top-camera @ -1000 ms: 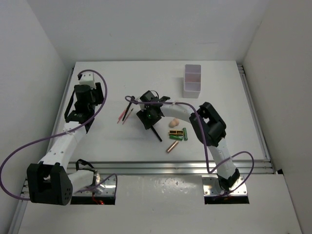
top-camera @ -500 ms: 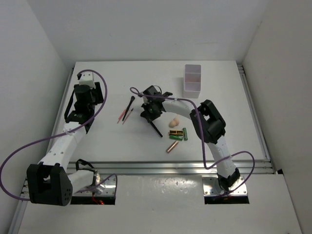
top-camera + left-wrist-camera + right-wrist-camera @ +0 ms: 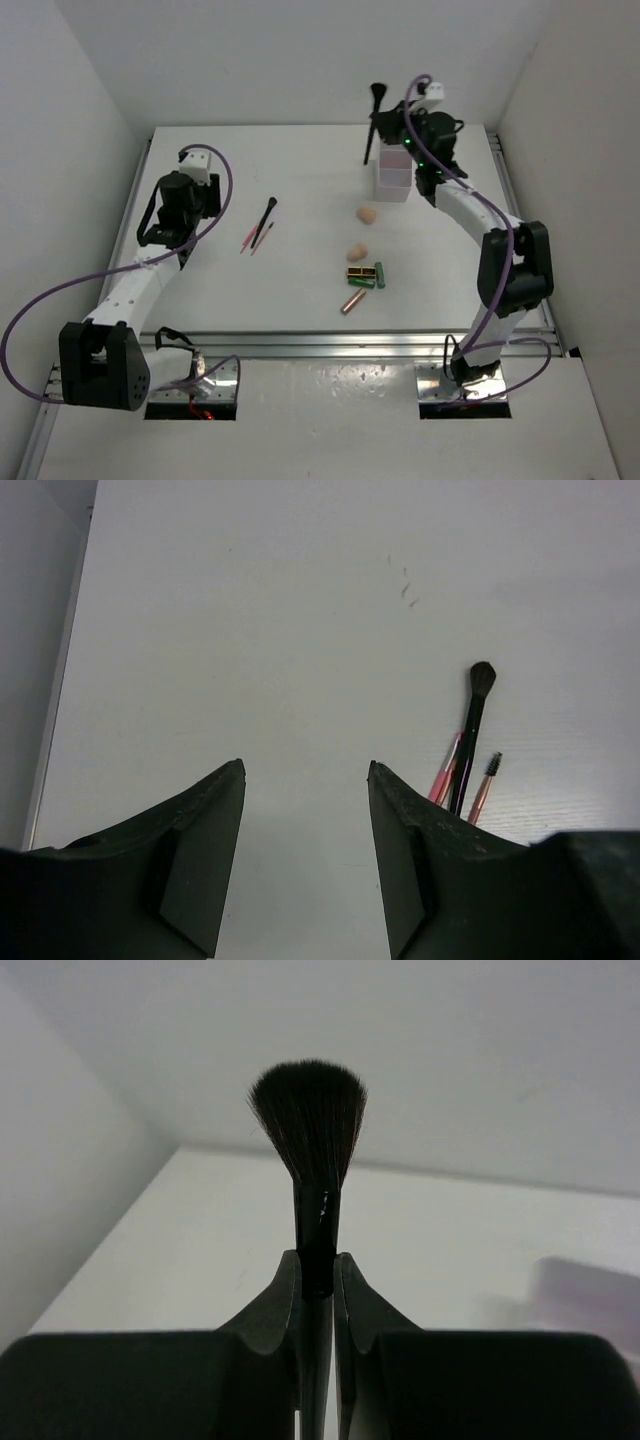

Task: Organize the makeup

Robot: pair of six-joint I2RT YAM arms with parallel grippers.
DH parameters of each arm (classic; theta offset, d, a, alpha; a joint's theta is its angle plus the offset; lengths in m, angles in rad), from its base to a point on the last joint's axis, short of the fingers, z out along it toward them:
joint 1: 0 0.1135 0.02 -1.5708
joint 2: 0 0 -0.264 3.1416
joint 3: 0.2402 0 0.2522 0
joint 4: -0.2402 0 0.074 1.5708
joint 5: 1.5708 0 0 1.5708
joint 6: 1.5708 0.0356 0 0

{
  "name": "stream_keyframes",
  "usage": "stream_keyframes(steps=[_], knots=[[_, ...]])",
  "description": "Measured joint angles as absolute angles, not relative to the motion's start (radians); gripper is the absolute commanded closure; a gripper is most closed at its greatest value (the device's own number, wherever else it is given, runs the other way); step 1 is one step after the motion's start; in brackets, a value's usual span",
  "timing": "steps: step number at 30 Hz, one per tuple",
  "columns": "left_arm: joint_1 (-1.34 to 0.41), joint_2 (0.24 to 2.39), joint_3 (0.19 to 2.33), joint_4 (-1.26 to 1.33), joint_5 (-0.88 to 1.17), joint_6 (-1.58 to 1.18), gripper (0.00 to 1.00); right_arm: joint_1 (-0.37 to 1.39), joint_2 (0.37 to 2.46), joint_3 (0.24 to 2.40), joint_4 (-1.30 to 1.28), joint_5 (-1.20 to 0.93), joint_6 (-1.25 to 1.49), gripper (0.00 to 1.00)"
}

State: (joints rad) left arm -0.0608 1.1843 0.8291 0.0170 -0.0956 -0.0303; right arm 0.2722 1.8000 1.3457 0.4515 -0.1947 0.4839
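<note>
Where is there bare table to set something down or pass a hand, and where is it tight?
Bare: the far strip between the left gripper and the white box; the middle between the pencils and the tubes; the right side beyond the tubes. Crowded: sponges down to the copper tube.

We count two black brushes [image 3: 266,214], two slim pink pencils [image 3: 445,769], two peach sponges [image 3: 367,214], one gold-black tube [image 3: 360,271], one copper tube [image 3: 352,302], green tubes [image 3: 380,275] too small to number, and one white box [image 3: 393,190].
</note>
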Motion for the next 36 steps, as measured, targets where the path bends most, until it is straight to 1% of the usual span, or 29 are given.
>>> stream_keyframes(steps=[3,7,13,20,23,30,32,33,34,35,36], knots=[[-0.082,1.194,0.829,0.026,-0.082,0.003,0.42,0.16,1.781,1.259,0.646,-0.137,0.511,1.0],[-0.116,1.227,0.833,0.038,-0.066,0.03,0.42,0.078,1.874,1.191,0.833,-0.066,0.525,1.0],[-0.13,1.333,0.902,0.028,-0.06,0.048,0.42,0.07,2.045,1.19,1.0,-0.022,0.528,1.0],[-0.13,1.402,0.962,0.022,-0.067,0.051,0.42,0.07,2.093,1.165,1.191,0.048,0.444,1.0],[-0.13,1.421,0.975,0.023,-0.065,0.056,0.42,0.07,2.126,1.147,1.242,0.081,0.415,1.0],[-0.119,1.447,0.979,0.02,-0.057,0.07,0.42,0.088,2.179,1.079,1.253,0.106,0.373,1.0],[-0.117,1.449,0.979,0.02,-0.053,0.071,0.39,0.096,2.186,1.076,1.256,0.106,0.366,0.98],[-0.117,1.45,0.979,0.02,-0.05,0.073,0.38,0.097,2.186,1.071,1.257,0.105,0.366,0.93],[-0.117,1.452,0.979,0.02,-0.045,0.075,0.36,0.101,2.186,1.063,1.261,0.104,0.366,0.8],[-0.117,1.454,0.979,0.02,-0.039,0.079,0.35,0.102,2.185,1.054,1.268,0.101,0.366,0.73],[-0.117,1.457,0.979,0.02,-0.035,0.08,0.35,0.102,2.185,1.045,1.272,0.098,0.366,0.68]])
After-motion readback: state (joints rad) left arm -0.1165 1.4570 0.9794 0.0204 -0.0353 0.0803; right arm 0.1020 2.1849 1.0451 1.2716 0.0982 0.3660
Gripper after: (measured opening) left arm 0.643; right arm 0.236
